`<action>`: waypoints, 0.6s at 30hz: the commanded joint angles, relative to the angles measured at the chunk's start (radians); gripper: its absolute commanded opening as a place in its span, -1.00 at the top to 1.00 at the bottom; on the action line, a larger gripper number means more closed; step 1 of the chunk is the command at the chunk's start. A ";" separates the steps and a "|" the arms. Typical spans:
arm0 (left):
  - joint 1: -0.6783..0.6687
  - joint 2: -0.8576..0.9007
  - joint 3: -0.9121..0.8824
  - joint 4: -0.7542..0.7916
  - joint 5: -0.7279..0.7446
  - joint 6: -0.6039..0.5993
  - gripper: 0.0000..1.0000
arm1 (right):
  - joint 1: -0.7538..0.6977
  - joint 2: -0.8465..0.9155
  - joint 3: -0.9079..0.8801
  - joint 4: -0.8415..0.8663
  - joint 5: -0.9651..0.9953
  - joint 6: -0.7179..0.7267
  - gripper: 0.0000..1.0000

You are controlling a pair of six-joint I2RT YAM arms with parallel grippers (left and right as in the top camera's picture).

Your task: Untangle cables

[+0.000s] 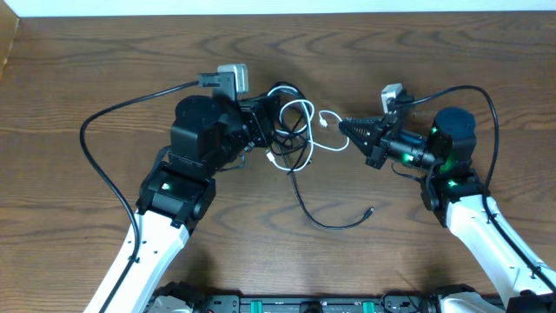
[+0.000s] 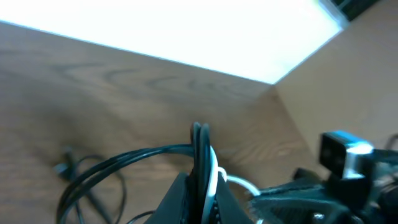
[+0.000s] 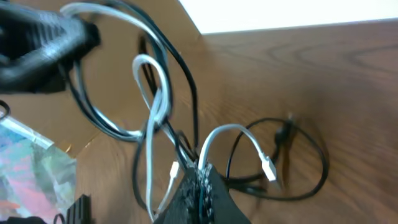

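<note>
1. Cables (image 1: 294, 130) hang bunched between your two arms, one black end trailing on the worktop (image 1: 87, 52).
2. Your left pincer (image 1: 263, 122) reaches inward, clenched on them.
3. Your right pincer (image 1: 341, 126) faces it, clenched on a white cable of the same bunch.

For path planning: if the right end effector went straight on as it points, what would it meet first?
Likely the cables, with the left end effector just beyond; height unclear.

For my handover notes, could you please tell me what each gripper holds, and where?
The left gripper pinches the tangled thin black and white cables mid-strand, and the right gripper a white cable near its plug.
</note>
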 commanded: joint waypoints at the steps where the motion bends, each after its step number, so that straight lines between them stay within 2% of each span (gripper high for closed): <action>1: 0.003 -0.002 0.016 0.061 0.102 0.016 0.85 | -0.011 -0.010 0.005 -0.045 0.005 -0.040 0.98; 8: 0.003 -0.003 0.016 0.195 0.175 -0.023 0.85 | -0.010 -0.010 0.005 -0.176 0.005 -0.075 0.98; 9: 0.003 -0.003 0.016 0.209 0.179 -0.034 0.85 | -0.007 -0.010 0.005 -0.189 0.005 -0.077 0.93; 13: 0.003 -0.003 0.016 0.256 0.187 -0.066 0.85 | 0.011 -0.010 0.005 -0.229 0.005 -0.083 0.62; 14: 0.003 -0.003 0.016 0.277 0.203 -0.066 0.85 | 0.017 -0.010 0.005 -0.246 0.006 -0.099 0.36; 18: 0.003 -0.003 0.016 0.293 0.226 -0.066 0.85 | 0.016 -0.010 0.005 -0.242 0.021 -0.105 -0.11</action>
